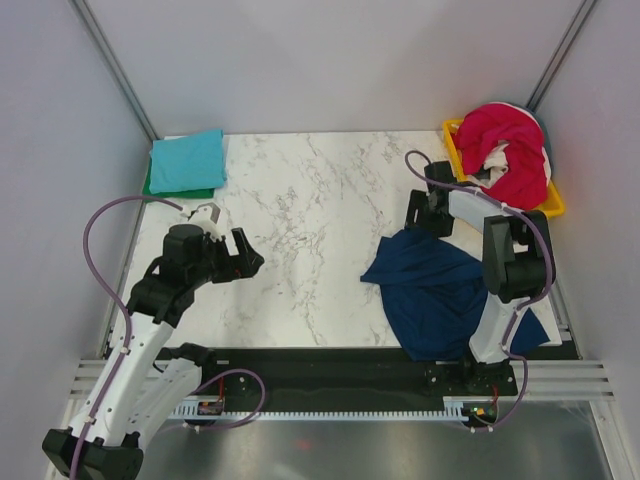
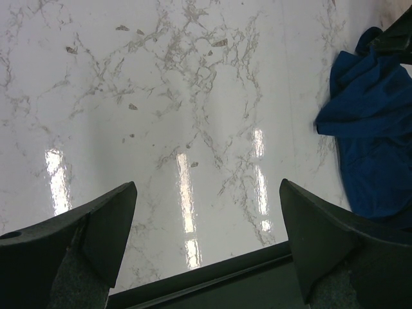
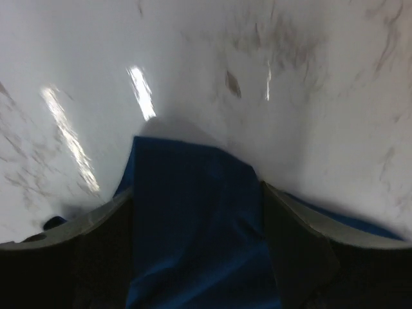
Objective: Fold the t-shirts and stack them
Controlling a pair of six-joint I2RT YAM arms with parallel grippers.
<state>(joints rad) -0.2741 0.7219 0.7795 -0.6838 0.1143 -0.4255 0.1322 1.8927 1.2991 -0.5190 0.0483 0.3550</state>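
A crumpled navy blue t-shirt [image 1: 440, 290] lies on the marble table at the right, by the right arm's base; the left wrist view catches it [image 2: 373, 129] at its right edge. My right gripper [image 1: 418, 215] is low over the shirt's far edge. Its jaws stand wide, with a fold of the navy cloth [image 3: 193, 225] lying between them, and the right gripper [image 3: 196, 190] is not pinching it. A folded teal t-shirt [image 1: 188, 160] rests on a green one [image 1: 150, 186] at the back left. My left gripper [image 1: 240, 255] hangs open and empty above bare marble [image 2: 207, 187].
A yellow tray [image 1: 553, 206] at the back right holds a heaped magenta-red t-shirt [image 1: 512, 140] and a bit of white cloth [image 1: 497, 158]. Grey walls close in both sides and the back. A black rail [image 1: 320, 365] runs along the table's near edge.
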